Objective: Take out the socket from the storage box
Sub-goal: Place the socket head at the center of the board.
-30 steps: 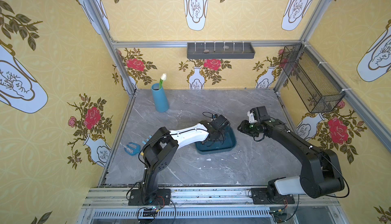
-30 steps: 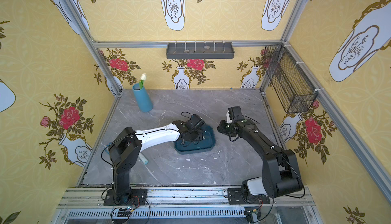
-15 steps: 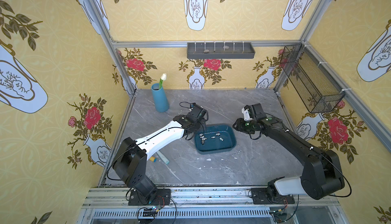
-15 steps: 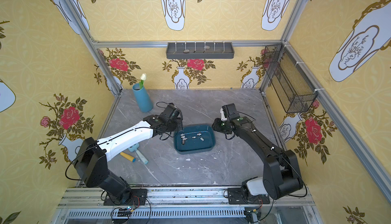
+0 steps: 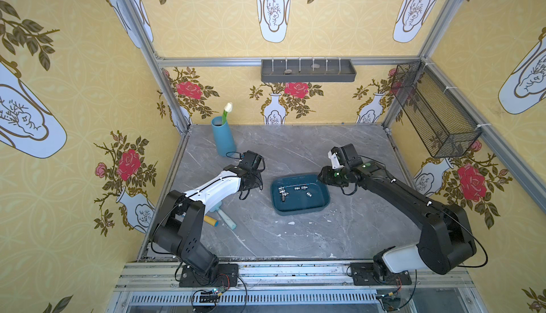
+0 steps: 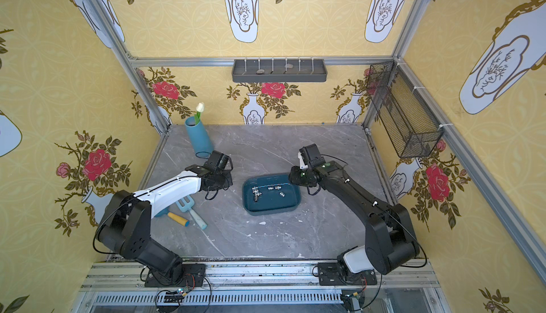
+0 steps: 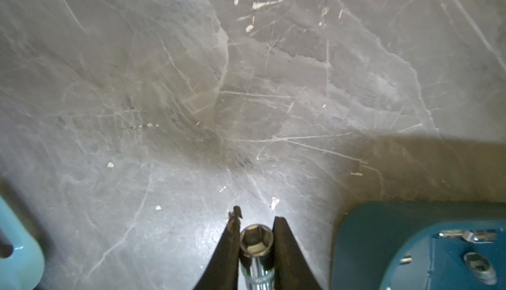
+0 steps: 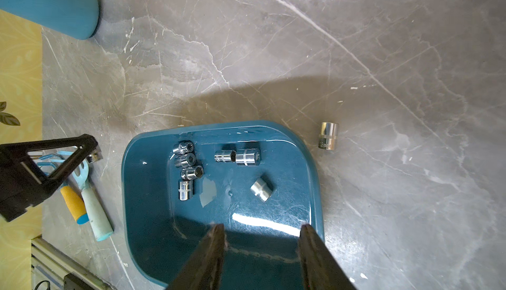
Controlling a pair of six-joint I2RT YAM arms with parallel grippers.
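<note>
The teal storage box lies mid-table with several chrome sockets on its floor. Left of the box, above bare table, my left gripper is shut on one socket, held upright with its hex opening showing. The box's corner shows beside it. My right gripper hangs open over the box's far right corner, with nothing between its fingers. Another socket lies on the table just outside the box.
A blue vase with a white tulip stands at the back left. Garden hand tools lie near the left arm. A grey compartment tray hangs on the back wall and a black mesh basket on the right wall.
My left gripper has come up out of the box and swung left with a socket in it. The right gripper has moved left to the box's right end.
</note>
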